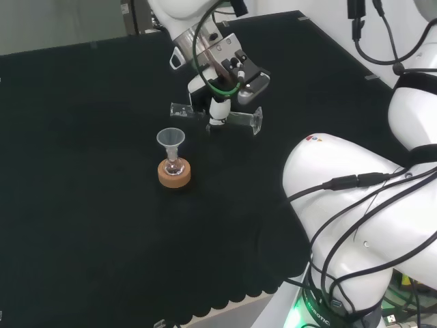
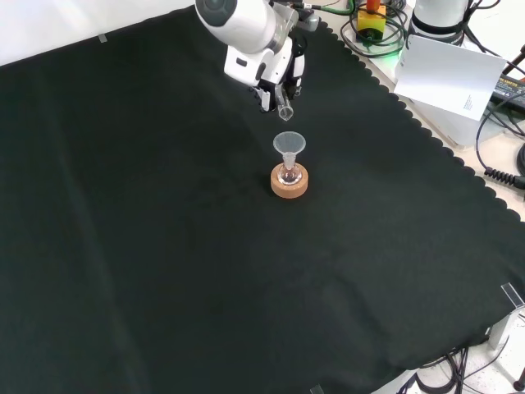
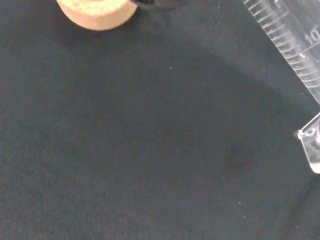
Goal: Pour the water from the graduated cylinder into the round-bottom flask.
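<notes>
Clear plastic graduated cylinder (image 1: 225, 117) held crosswise in the hand (image 1: 225, 72), lying roughly level above the cloth, its mouth end toward the head view's left and its flat foot (image 1: 257, 121) toward the right. Fingers curled round the tube at mid-length. In the front view the cylinder (image 2: 284, 105) shows foreshortened, its open end pointing down the view toward the funnel. Contents of the cylinder: cannot tell.

Cork ring stand (image 1: 174, 174) sits on the black cloth (image 1: 82, 205), carrying a small round-bottom flask (image 1: 174, 165) with a clear funnel (image 1: 169, 139) set upright in its neck. Flask and funnel stand below and left of the cylinder's mouth in the head view, near but apart. In the front view the funnel (image 2: 289, 144) is just below the cylinder's mouth in the picture, the stand (image 2: 289, 182) beneath it, and the hand (image 2: 275, 74) above.

Wrist view: graduation marks on the cylinder wall (image 3: 287, 37) run diagonally; the foot's edge (image 3: 312, 145) shows as a clear angular piece (tube and foot both off the cloth). Part of the cork stand (image 3: 97, 12) visible at the picture's edge.
</notes>
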Available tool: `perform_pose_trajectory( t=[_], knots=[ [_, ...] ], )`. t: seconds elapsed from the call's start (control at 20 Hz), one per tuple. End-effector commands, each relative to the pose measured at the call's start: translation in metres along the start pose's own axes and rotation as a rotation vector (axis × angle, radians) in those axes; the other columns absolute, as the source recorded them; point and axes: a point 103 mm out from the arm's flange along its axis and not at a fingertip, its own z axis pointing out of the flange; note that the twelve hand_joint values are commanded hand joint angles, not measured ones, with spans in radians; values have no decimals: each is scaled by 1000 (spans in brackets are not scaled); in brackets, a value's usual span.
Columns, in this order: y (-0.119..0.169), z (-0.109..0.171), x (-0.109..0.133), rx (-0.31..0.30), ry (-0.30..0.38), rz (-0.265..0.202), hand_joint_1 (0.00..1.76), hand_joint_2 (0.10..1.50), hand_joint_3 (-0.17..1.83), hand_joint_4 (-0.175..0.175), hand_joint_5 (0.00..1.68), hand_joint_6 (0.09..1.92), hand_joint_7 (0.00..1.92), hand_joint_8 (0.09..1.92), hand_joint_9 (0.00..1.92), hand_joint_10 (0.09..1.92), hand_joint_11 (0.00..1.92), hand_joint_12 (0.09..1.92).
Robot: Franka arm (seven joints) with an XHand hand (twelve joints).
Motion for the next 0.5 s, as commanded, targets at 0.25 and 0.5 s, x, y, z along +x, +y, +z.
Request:
perform_pose_trajectory(
  t=[0.25,0.5],
  knots=[
    [-1,4,-1,-147,60,-81,1124,1162,2,-142,902,1136,1462,185,1632,87,1437,614],
    [-1,5,-3,-195,107,-121,1123,1162,2,-140,902,1136,1461,183,1629,87,1438,614]
  ],
)
